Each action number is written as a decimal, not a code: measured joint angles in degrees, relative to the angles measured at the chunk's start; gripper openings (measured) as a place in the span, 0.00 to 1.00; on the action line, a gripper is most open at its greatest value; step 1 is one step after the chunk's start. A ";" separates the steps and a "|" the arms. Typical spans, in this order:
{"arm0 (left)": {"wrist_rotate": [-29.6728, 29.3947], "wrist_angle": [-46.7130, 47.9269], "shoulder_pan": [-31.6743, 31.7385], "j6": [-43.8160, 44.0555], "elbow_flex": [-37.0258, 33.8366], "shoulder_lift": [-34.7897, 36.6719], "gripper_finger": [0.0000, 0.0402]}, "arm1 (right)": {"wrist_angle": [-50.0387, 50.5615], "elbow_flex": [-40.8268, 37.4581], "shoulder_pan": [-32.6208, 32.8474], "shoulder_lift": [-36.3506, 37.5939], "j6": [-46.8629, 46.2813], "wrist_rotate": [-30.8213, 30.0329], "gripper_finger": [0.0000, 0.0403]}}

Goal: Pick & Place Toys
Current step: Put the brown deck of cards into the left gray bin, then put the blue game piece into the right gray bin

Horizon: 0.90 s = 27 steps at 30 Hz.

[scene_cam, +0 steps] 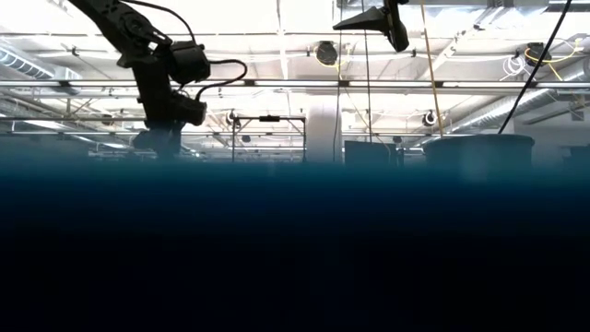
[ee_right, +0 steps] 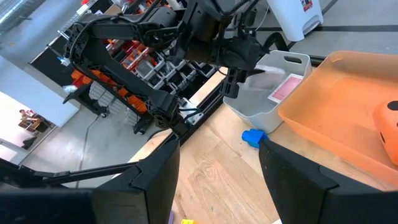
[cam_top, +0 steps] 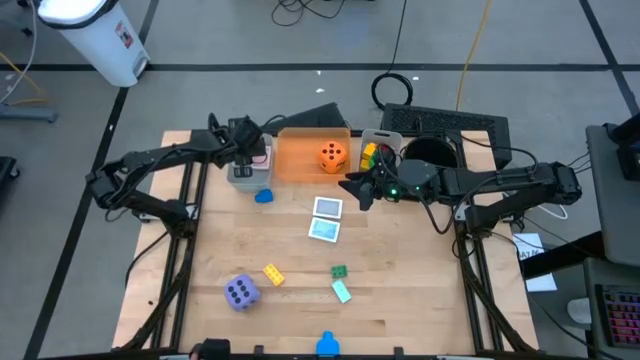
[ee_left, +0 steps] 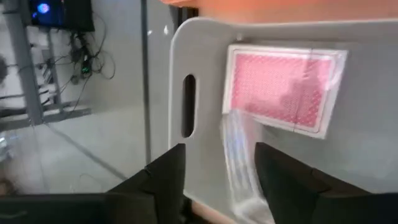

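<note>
Inside, red-backed card [ee_left: 277, 87] in grey bin [ee_left: 199, 56], left end effector [ee_left: 217, 171] open above.

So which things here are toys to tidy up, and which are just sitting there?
Toys: orange die, purple die, yellow brick, green brick, blue brick, two picture cards, pink card.
Just there: orange bin, grey bin, keyboard.

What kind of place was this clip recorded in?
Probably a robotics lab or workshop. A light wooden table stands on a grey concrete floor with loose cables, the low view shows an open industrial ceiling with bare beams, and stocked shelving racks stand behind.
</note>
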<state>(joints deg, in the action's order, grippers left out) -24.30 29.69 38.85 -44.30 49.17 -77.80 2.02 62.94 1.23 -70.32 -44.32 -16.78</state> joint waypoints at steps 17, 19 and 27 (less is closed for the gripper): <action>27.14 6.24 -4.07 34.79 18.15 6.48 0.53 | 0.00 0.00 -0.02 0.00 0.05 -0.11 0.52; 38.43 5.99 -3.61 40.06 20.88 7.45 0.52 | -0.01 0.00 -0.02 0.00 0.14 -0.10 0.52; 60.35 6.87 -7.94 54.03 22.25 10.56 0.47 | -0.02 0.00 0.10 0.00 0.02 0.38 0.52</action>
<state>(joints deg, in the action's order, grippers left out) 36.04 36.57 30.91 9.72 71.42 -67.24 2.00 62.94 1.34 -70.32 -44.29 -16.39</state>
